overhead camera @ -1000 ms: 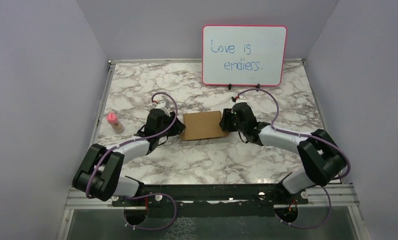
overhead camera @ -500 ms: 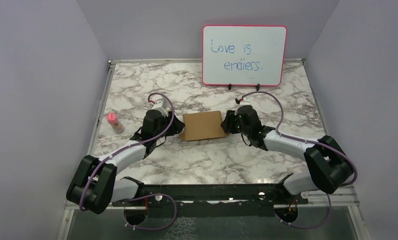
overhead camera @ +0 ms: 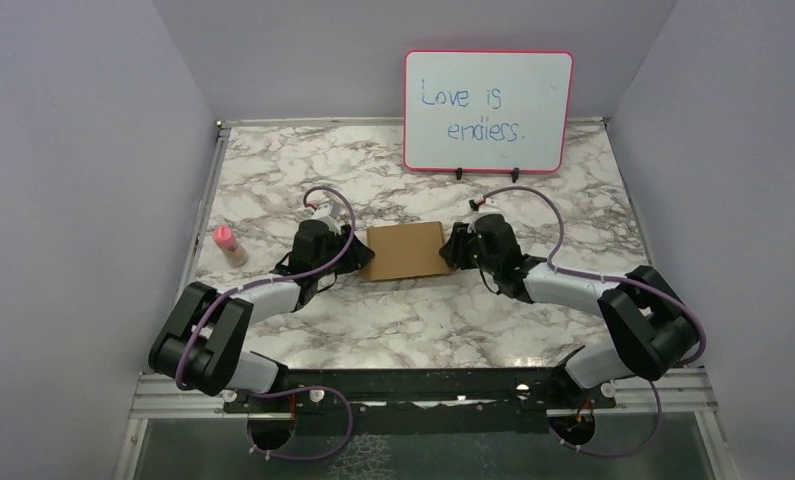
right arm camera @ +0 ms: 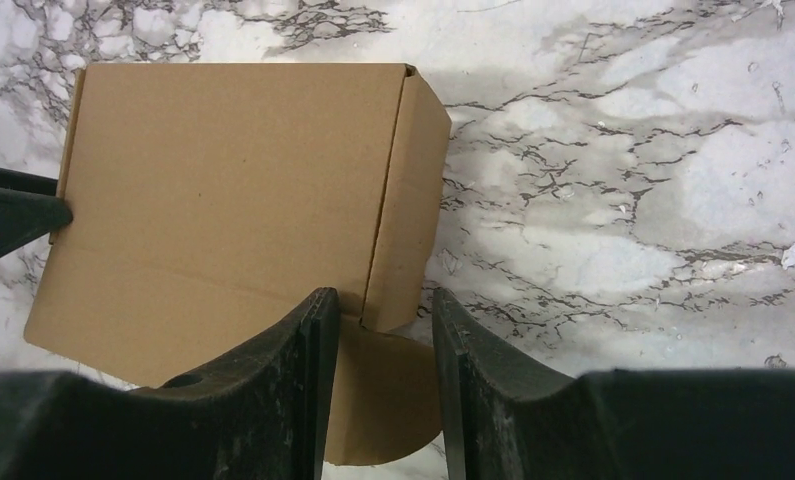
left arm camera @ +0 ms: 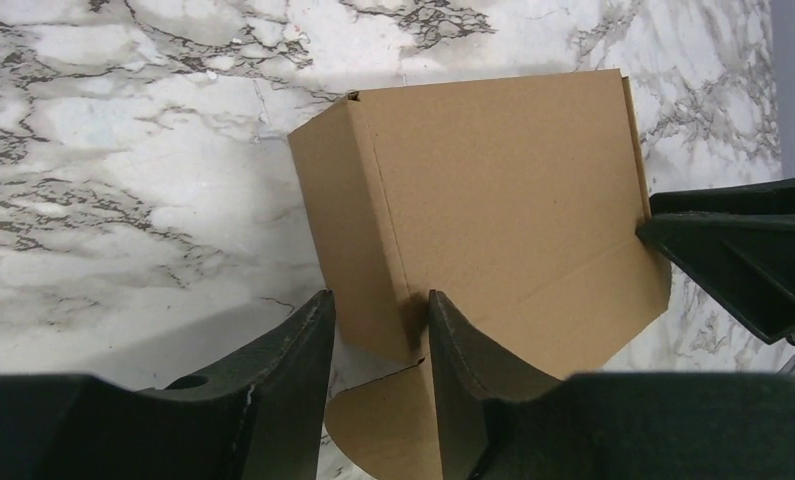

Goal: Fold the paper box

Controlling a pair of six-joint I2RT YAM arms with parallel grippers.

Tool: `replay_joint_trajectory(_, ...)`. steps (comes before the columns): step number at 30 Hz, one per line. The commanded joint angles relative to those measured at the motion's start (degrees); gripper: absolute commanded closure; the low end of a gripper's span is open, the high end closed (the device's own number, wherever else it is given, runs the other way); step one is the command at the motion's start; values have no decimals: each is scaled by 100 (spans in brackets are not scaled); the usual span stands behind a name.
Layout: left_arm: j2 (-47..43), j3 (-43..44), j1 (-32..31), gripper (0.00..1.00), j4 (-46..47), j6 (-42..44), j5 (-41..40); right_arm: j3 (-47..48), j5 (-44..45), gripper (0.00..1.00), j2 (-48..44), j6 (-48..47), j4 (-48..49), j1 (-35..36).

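Note:
The paper box (overhead camera: 405, 251) is a shallow brown cardboard box lying on the marble with its lid down but its front flap still out, between the two grippers. My left gripper (overhead camera: 359, 256) is at its left end. In the left wrist view, the left gripper (left arm camera: 378, 318) stands part open astride the box's near left corner (left arm camera: 368, 290), its right finger on the top's edge. My right gripper (overhead camera: 452, 250) is at the right end. The right gripper (right arm camera: 385, 312) is also part open astride the near right corner (right arm camera: 398, 280), with marble showing beside its outer finger. A rounded flap (right arm camera: 388, 400) lies between the fingers.
A pink-framed whiteboard (overhead camera: 488, 110) stands at the back of the table. A small pink-capped bottle (overhead camera: 227, 244) lies near the left edge. Lilac walls close in the left, right and back sides.
Both arms shifted a little at the box's ends; the left wrist swung slightly out and came back. The box stays where it was.

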Motion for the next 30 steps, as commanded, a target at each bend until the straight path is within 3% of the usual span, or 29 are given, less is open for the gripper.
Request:
replay_joint_trajectory(1, 197, 40, 7, 62, 288, 31, 162, -79, -205, 57, 112, 30, 239, -36)
replay_joint_trajectory(11, 231, 194, 7, 63, 310, 231, -38, 56, -378, 57, -192, -371, -27, -35)
replay_joint_trajectory(13, 223, 264, 15, 62, 304, 244, -48, 179, -383, 54, -225, -455, -241, -40)
replay_joint_trajectory(21, 94, 333, 73, 38, 305, 56, -75, 278, -821, 38, -503, -1245, -261, -37)
replay_joint_trajectory(26, 348, 544, 162, 37, 304, 53, 113, 770, -1006, 27, -211, -1526, -373, -39)
replay_joint_trajectory(30, 511, 673, 198, 37, 305, 64, 248, 1807, -1087, 25, 420, -2028, -1189, -64)
